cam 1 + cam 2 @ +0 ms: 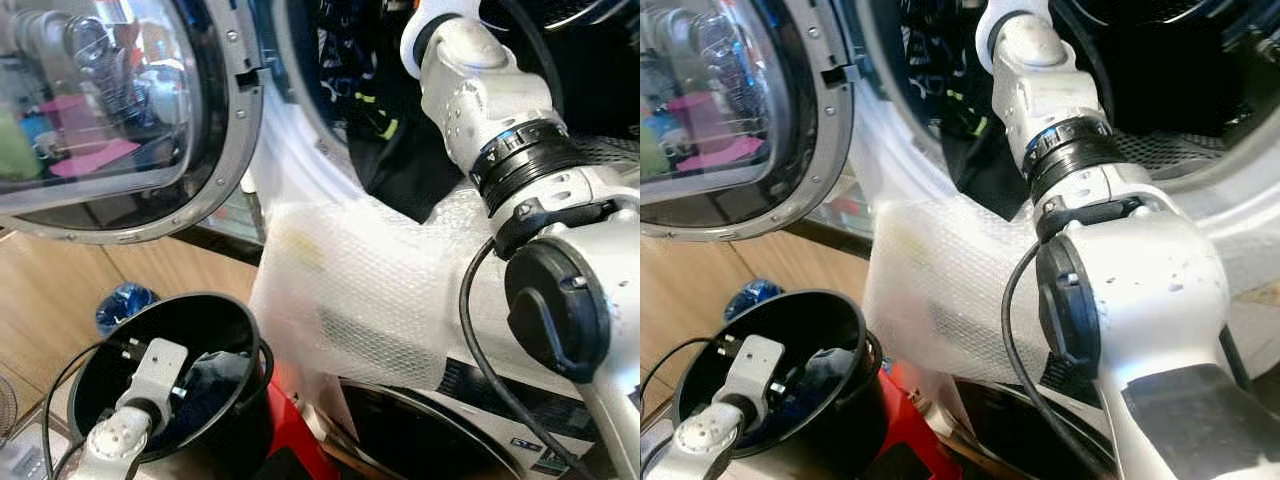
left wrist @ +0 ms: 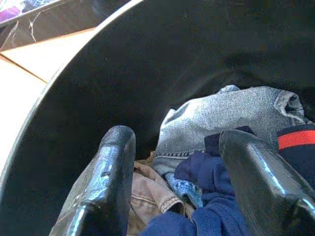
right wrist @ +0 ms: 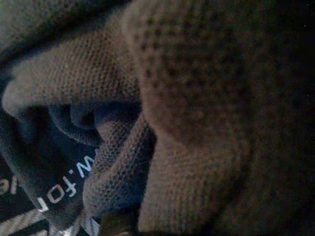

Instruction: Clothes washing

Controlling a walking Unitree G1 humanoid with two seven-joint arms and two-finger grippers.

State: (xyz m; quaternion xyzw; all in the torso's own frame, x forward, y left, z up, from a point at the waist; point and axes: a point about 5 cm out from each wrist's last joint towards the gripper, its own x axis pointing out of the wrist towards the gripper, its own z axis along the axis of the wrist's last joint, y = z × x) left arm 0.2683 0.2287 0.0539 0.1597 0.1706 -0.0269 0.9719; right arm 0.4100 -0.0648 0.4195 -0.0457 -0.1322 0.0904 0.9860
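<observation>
My right arm reaches into the white front-loading washing machine's drum (image 1: pixel 1200 130) among dark garments (image 1: pixel 390 110), its claw's state I cannot tell, while my left claw (image 2: pixel 172 162) hangs wide open and empty over jeans and navy clothes (image 2: pixel 231 128) left in the black round bucket (image 1: pixel 215 320), so loading seems partway

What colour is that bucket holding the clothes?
Black bucket, glossy inside; clearest in the left eye view.

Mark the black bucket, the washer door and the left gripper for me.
black bucket (image 1: pixel 243 318): left eye view, right rim.
washer door (image 1: pixel 225 140): left eye view, metal ring.
left gripper (image 2: pixel 177 189): left wrist view, between fingertips, over clothes.
</observation>
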